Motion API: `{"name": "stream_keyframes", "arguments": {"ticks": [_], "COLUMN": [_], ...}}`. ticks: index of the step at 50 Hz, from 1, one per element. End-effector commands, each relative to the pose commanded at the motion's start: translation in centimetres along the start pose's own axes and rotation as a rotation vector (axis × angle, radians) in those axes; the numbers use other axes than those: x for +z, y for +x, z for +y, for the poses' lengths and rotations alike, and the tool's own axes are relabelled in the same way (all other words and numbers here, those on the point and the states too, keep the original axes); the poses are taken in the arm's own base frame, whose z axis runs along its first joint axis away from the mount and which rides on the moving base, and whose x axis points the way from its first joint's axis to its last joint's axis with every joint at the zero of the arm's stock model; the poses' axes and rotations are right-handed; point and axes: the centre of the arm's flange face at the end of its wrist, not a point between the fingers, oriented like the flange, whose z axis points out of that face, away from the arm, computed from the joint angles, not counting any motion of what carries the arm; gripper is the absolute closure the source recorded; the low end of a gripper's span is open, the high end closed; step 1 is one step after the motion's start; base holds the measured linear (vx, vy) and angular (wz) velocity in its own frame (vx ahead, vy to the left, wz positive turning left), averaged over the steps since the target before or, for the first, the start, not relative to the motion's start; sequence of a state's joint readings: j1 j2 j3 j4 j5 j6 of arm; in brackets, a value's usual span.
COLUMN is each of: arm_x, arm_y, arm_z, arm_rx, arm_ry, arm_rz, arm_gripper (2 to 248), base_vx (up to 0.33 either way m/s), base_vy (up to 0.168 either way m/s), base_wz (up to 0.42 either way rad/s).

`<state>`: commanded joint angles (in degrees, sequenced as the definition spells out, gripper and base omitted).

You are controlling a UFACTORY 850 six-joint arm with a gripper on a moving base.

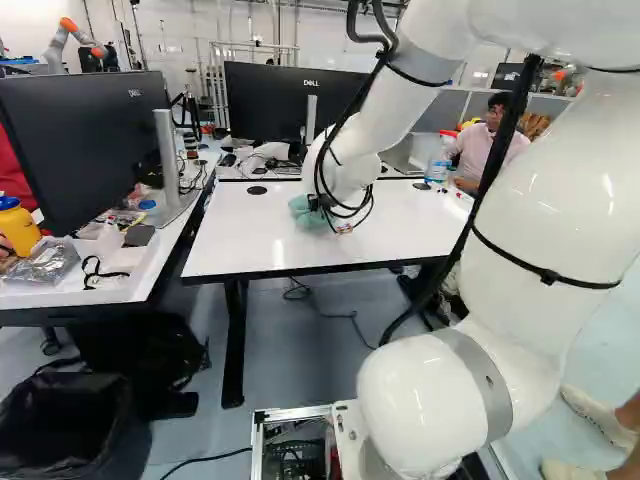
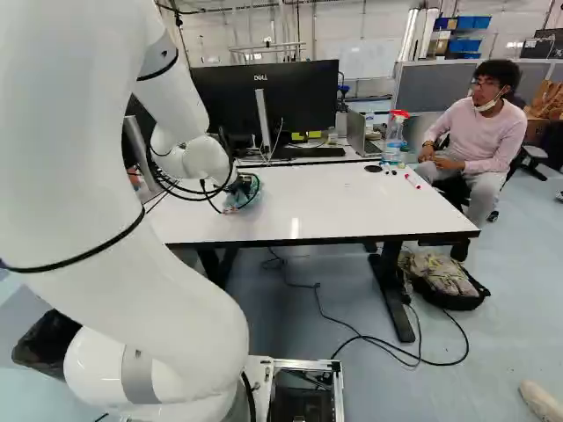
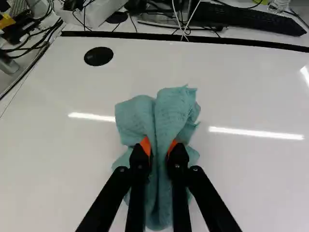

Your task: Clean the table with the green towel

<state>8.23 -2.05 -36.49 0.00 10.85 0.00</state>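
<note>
Gripper [image 3: 159, 147]: holding the green towel, its orange pads [image 3: 145, 144] pinching a thick fold from two sides; best kept narrow, so that the fold does not creep out under drag.
Towel [image 3: 176, 110]: bunched in the grip, loose folds flaring ahead of the fingers and below them; at the tabletop or just above it, contact hard to tell. It should be pressed lightly so that cloth, never fingertip, meets the surface.
Tabletop [image 2: 325, 211]: white and glossy; the towel is over its left part in the right base view. Long, level, overlapping strokes at steady height would suit it, as lifting leaves strips unwiped.
Black cap [image 3: 98, 56]: set in the surface, ahead of the towel and to one side; worth crossing gently, since a fold may snag.
Far edge [image 3: 193, 37]: strokes should turn short of it; cables and a keyboard [image 3: 246, 18] lie beyond.
Red marker [image 2: 412, 181]: near the table's far right corner, with a spray bottle [image 2: 395, 138] close by; sweeps there need room.
</note>
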Motion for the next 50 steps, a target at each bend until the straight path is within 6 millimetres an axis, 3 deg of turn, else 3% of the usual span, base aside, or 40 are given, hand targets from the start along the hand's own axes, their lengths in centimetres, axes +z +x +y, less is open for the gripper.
{"name": "stream_keyframes", "arguments": {"ticks": [50], "arm_x": [-4.9], "arm_y": [0.5], "arm_z": [0.2], "arm_rx": [0.003], "arm_ry": [-0.003], "arm_rz": [-0.223], "arm_gripper": [195], "base_vx": [0.0], "base_vy": [0.0], "base_wz": [0.0]}}
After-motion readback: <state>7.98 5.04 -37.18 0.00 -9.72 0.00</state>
